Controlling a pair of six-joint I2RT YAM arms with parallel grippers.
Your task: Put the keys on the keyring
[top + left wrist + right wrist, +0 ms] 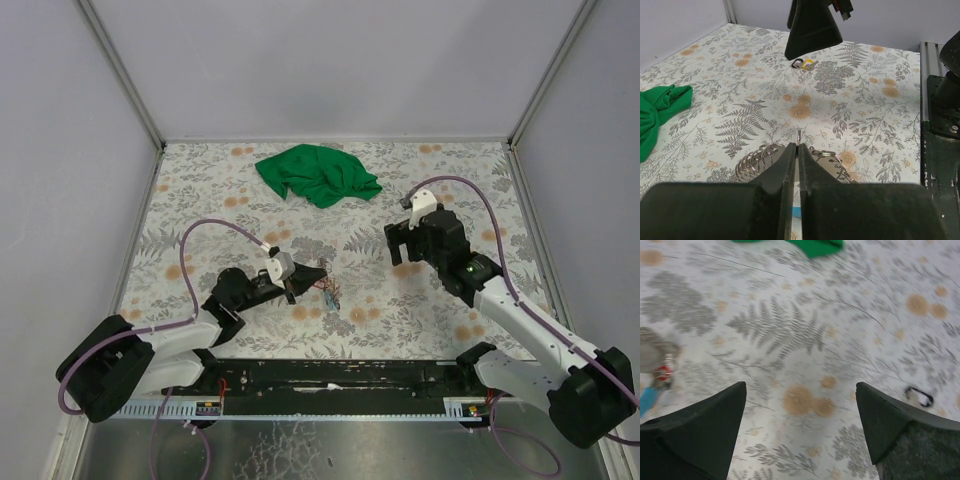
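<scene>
Left gripper (798, 150) clamped on keyring (762, 161) at mid-table (200, 200), its coils running crosswise either side of the jaws. Right gripper (800, 390) spread wide, well apart. Keys (329, 291) trail from it toward the near edge.

Open desk (450, 170) lies between the two arms. At the back, a crumpled green cloth (318, 175) blocks the middle, with bare surface on either side of it up to the walls (100, 100). The left tool (322, 268) is raised, jaws pressed together, with the keyring (760, 161) and keys (330, 292) crowded at its tip. The right tool (800, 385) hangs spread wide over bare surface, a small black-and-yellow item (919, 396) just beside one finger. A black rail (340, 375) lines the near edge.
</scene>
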